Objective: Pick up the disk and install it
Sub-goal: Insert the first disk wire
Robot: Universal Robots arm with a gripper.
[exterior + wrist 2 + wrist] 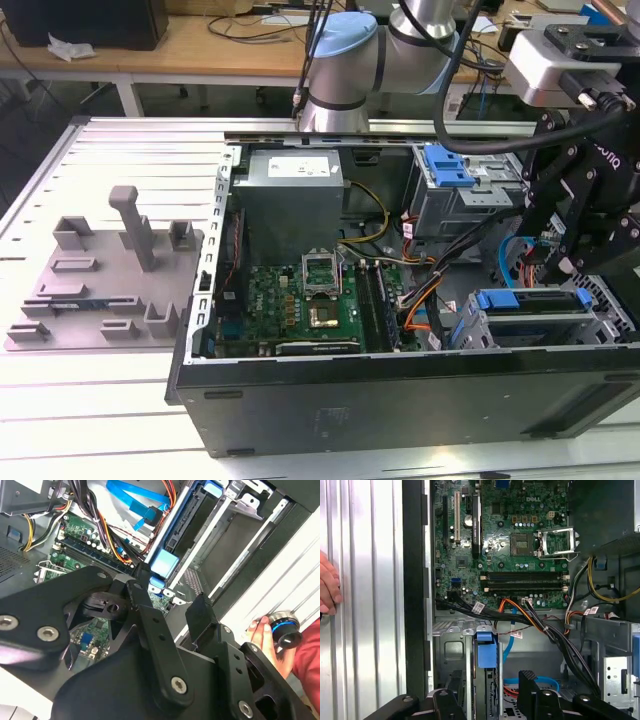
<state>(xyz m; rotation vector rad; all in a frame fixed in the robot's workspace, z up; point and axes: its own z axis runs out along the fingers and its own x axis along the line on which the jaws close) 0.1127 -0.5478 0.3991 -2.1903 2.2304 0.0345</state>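
While the disk (486,652) sits in the case's (400,392) corner drive cage (451,650), gripper (485,686) hangs above, jaws apart to straddle it.

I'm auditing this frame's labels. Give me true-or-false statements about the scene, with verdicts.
1. The computer case lies open, motherboard exposed. True.
2. The gripper hangs over the bare table outside the case. False: it is over the drive cage inside the case.
3. A hand is on the table beside the case. True.
4. The gripper is shut on the disk. False: it is open, fingers either side of the disk, apart from it.
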